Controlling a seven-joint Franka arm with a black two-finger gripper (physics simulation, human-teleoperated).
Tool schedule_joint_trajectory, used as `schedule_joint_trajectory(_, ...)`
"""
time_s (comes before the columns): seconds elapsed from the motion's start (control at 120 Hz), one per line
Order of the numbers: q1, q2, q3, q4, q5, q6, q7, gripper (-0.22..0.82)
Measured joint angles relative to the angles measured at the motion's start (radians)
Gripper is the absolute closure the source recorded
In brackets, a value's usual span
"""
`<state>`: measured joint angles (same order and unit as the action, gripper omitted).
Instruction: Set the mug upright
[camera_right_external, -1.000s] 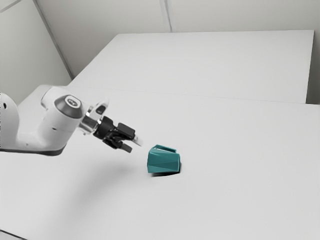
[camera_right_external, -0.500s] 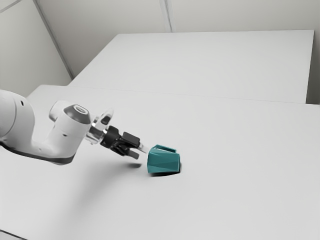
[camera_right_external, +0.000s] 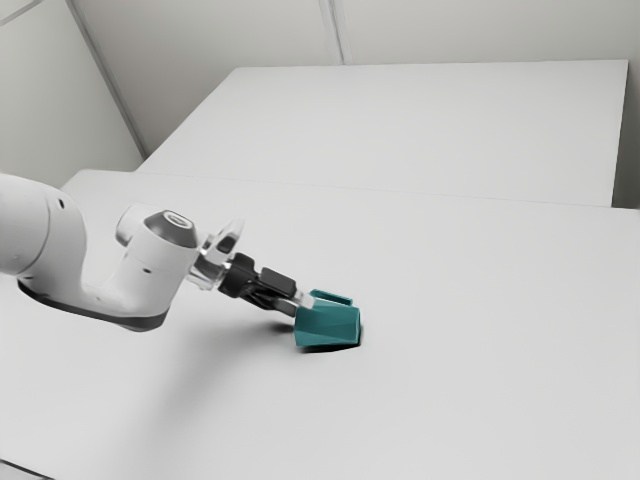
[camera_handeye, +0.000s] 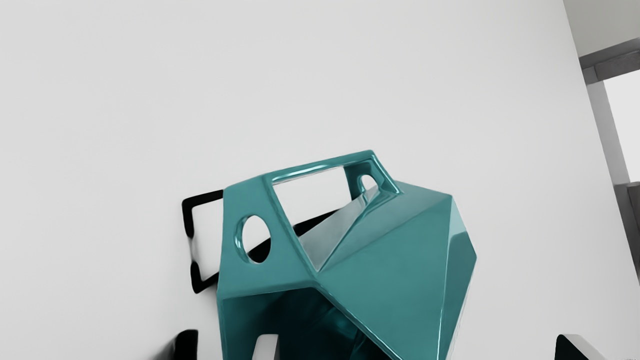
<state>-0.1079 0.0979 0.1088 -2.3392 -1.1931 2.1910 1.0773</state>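
The teal faceted mug (camera_right_external: 328, 326) lies on its side on the white table, its handle along its far, upper side in the exterior view. My gripper (camera_right_external: 298, 305) is at the mug's end toward the exterior view's left. In the wrist view the mug (camera_handeye: 390, 255) has its dark mouth facing my hand and its pierced handle to one side. The gripper (camera_handeye: 421, 348) stands open there: one fingertip (camera_handeye: 266, 348) overlaps the mouth, the other is beyond the mug's outer wall. Whether the first is inside the mouth or touches the rim, I cannot tell.
The white tabletop (camera_right_external: 480, 400) extends around the mug, with a large pale surface (camera_right_external: 420, 130) behind it. The mug's black shadow (camera_handeye: 194, 210) falls beside the handle. A grey frame (camera_handeye: 607, 120) stands past the table's edge.
My hand has moved toward the exterior view's right and down, from a gap away to the near end of the mug. The mug has not moved.
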Motion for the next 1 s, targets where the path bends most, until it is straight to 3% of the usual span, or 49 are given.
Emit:
schedule_joint_trajectory(0.358,0.0,0.013,-0.029,0.001,-0.028,0.002,0.041,0.01)
schedule_joint_trajectory(1.0,0.0,0.022,-0.036,0.001,-0.052,0.01,0.072,0.38)
